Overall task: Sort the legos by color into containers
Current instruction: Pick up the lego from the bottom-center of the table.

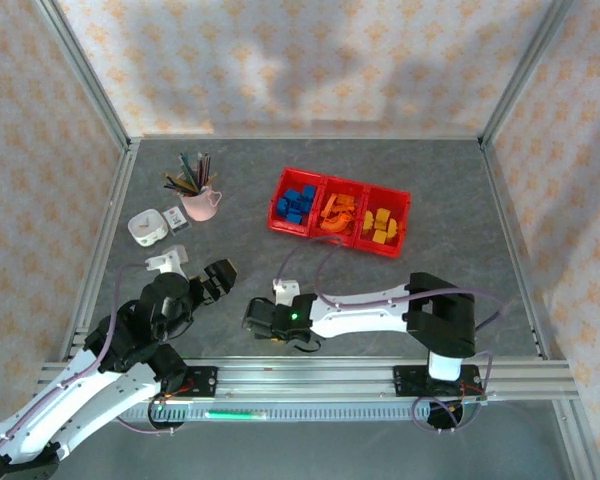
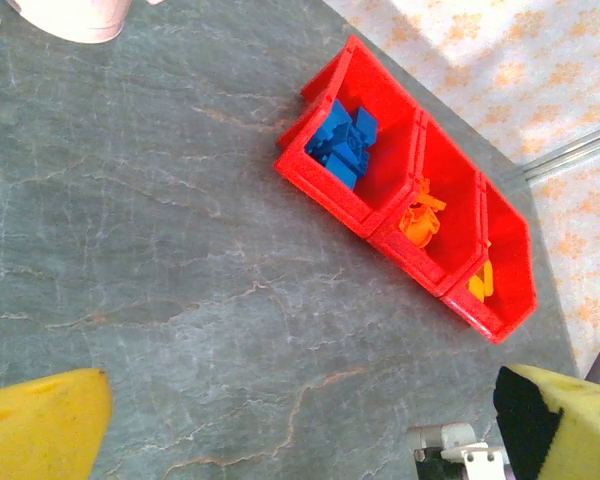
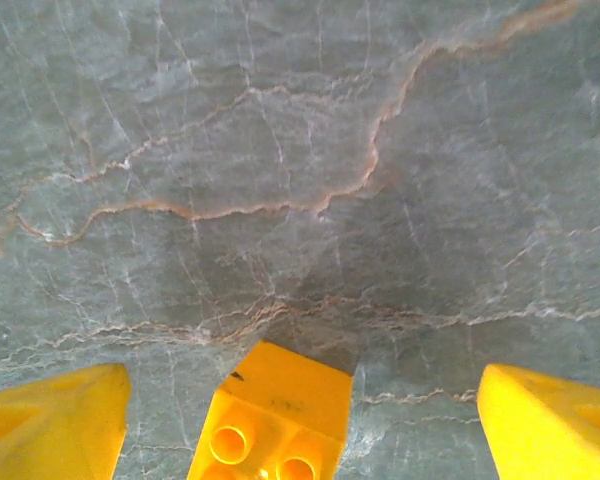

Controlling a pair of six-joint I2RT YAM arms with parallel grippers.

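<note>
Three red bins point(image 2: 325, 190) joined in row, open tops up, far centre-right of tabletop point(image 3: 280, 150). Left bin: blue bricks point(image 1: 299, 205) heaped. Middle bin: orange bricks point(image 1: 338, 213), some arched. Right bin: yellow bricks point(image 1: 382, 227). One loose yellow brick point(image 3: 270, 410) on tabletop, studded face toward right wrist camera.

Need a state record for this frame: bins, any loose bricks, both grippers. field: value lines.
bins: three joined red plastic bins, far side of grey table
left bin, top view: blue bricks
middle bin: orange bricks
right bin: yellow bricks
loose: one yellow studded brick on the table
right gripper: open, straddling that brick, gaps on both sides
left gripper: open, nothing between fingers
other: pink cup of pens, left of bins
</note>
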